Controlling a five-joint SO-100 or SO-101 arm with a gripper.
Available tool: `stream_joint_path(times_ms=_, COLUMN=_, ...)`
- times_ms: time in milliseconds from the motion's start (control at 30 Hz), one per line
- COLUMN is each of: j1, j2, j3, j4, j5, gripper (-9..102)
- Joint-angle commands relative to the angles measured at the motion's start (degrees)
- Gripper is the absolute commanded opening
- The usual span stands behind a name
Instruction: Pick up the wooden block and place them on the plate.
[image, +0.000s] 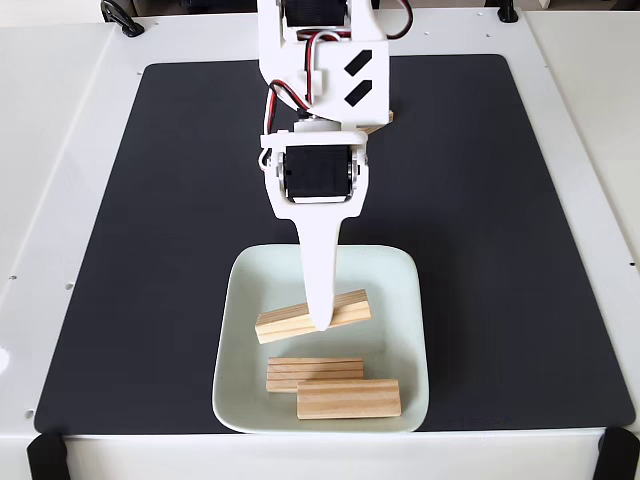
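The pale mint-white plate (240, 300) sits at the front middle of the black mat. Three light-tan wooden blocks are in or over it: a tilted one (285, 322) held above mid-plate, and two lying flat near the front rim (315, 373) (348, 398). My white gripper (322, 322) points down at a slant over the plate. Its front finger (320, 270) crosses the tilted block, with the tip at the block's lower edge. The other finger is hidden behind it, with the tilted block gripped between them. A corner of a fourth wooden block (382, 124) peeks out behind the arm at the back.
The black mat (170, 250) covers most of the white table (40, 200), with bare mat to the left and right of the plate. Black clamps sit at the front corners (45, 458) (618, 455). The arm's base stands at the back middle.
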Motion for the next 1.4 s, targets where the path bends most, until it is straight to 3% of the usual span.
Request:
stream_joint_path(times_ms=0, j1=0.09, j2=1.76, j3=0.44, j4=0.0, j5=0.18, gripper=20)
stream_joint_path(times_ms=133, j1=0.35, j2=1.76, j3=2.2, j4=0.0, j5=-1.93, gripper=34)
stream_joint_path(times_ms=533, j1=0.35, j2=2.9, j3=2.29, j4=0.0, j5=-4.31, gripper=29)
stream_joint_path(times_ms=700, j1=-0.18, j2=9.23, j3=10.11, j4=0.0, j5=-4.22, gripper=28)
stream_joint_path(times_ms=800, j1=-0.53, j2=14.68, j3=17.84, j4=-0.62, j5=-4.22, gripper=22)
stream_joint_path(times_ms=967, j1=-0.62, j2=23.55, j3=27.86, j4=-0.35, j5=-4.22, gripper=-2)
stream_joint_path(times_ms=1233, j1=-1.49, j2=37.97, j3=43.24, j4=0.18, j5=-5.27, gripper=0)
stream_joint_path(times_ms=1367, j1=-2.72, j2=43.77, j3=48.43, j4=8.96, j5=-12.04, gripper=0)
